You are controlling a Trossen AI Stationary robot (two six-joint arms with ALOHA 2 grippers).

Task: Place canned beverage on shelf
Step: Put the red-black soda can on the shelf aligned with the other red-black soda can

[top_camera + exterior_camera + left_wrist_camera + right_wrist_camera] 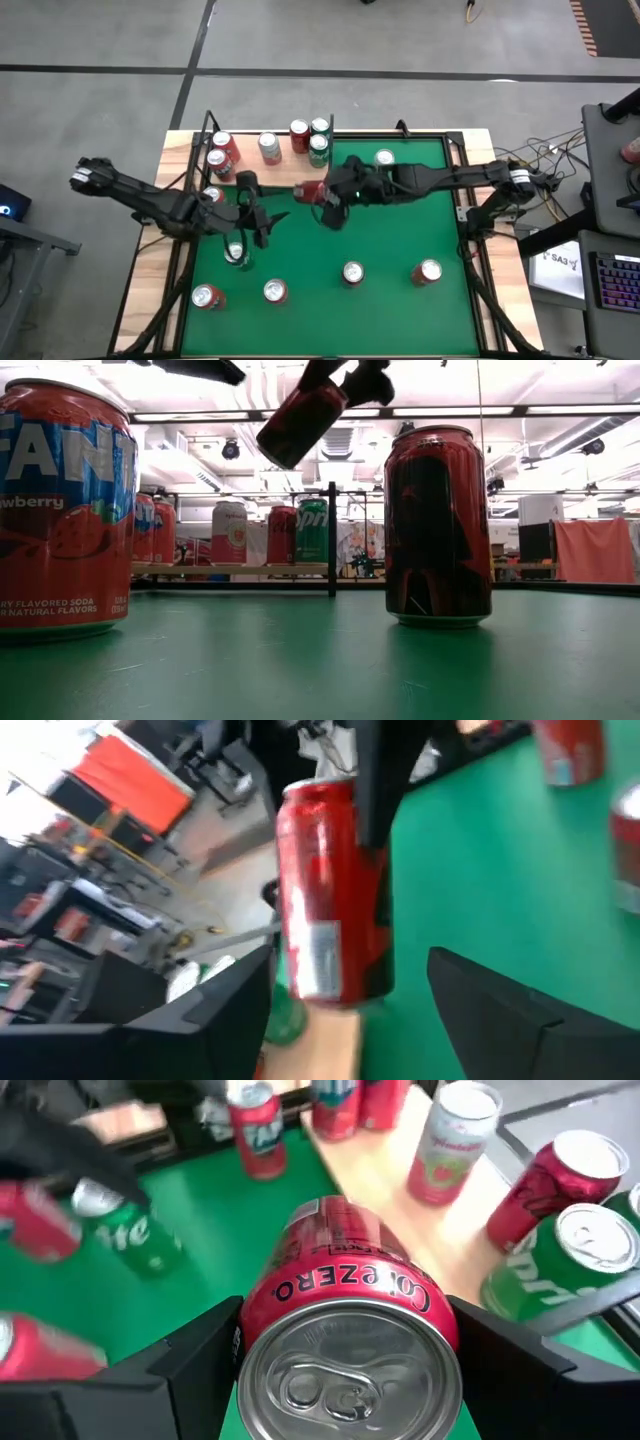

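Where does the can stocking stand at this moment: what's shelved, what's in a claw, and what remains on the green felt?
Done: several cans already stand on the shelf. In hand: the right claw carries a Coke Zero can tilted above the felt, short of the shelf; the left claw hangs open nearby, holding nothing. Left: that can's placement, plus loose cans such as the green can.

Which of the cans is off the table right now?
The red Coke Zero can, clamped in the right gripper and tilted in the air above the green felt near the shelf. Every other can stands upright on the felt or shelf.
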